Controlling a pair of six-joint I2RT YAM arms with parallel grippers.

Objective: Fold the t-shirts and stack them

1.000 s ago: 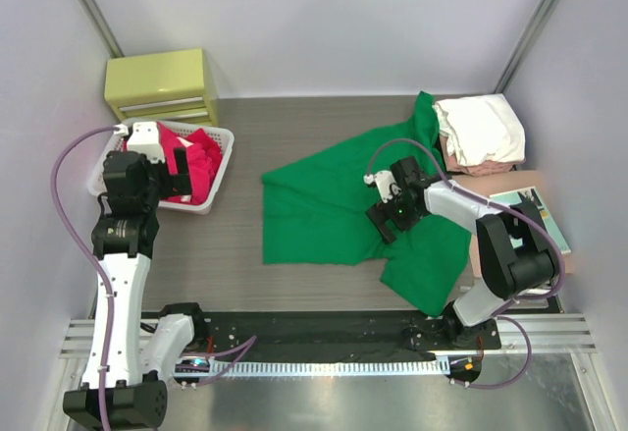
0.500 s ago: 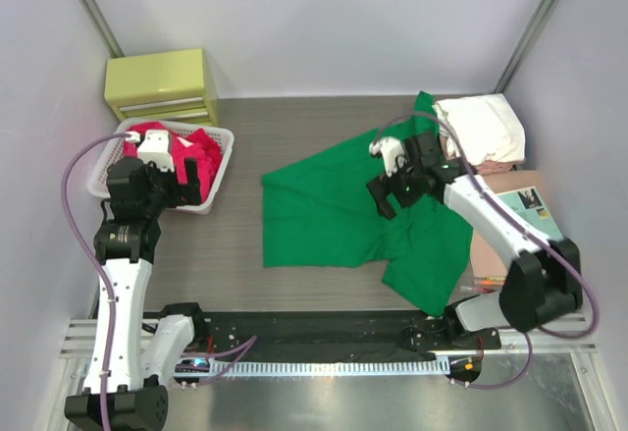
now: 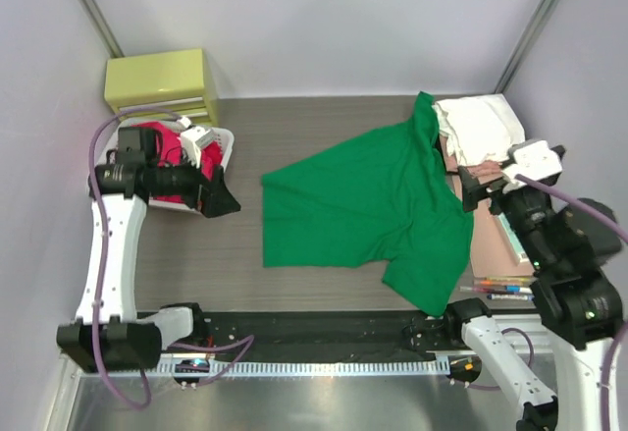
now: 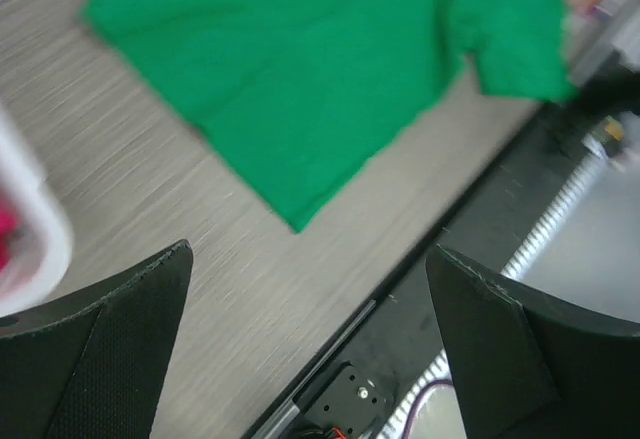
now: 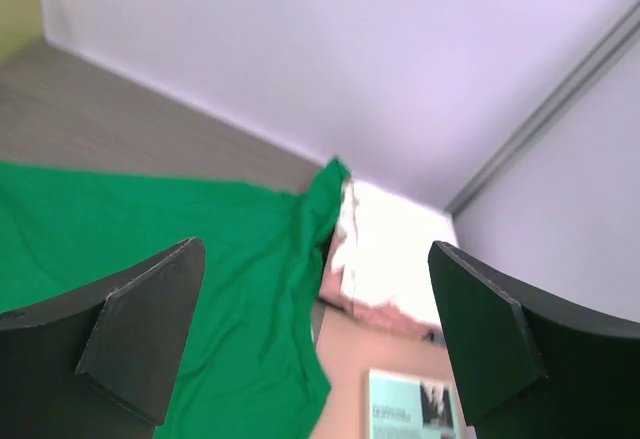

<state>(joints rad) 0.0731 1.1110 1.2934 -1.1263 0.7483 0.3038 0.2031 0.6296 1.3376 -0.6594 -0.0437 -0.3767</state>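
Green t-shirt [image 3: 358,205] lies between two sets of wide, empty jaws, left gripper [image 3: 224,201] off its left edge, right gripper [image 3: 469,192] by its right side, spread nearly flat mid-worktop [image 3: 235,254]. Light, limp cloth, it should sag and slide, so pinching hem corners or shoulders looks best

In the blurred left wrist view, the bright green cloth t-shirt [image 4: 330,69] runs off the top edge, the white slatted plastic basket [image 4: 35,234] off the left. From above, the left arm [image 3: 113,244] hides most of the red cloth t-shirts [image 3: 171,146].
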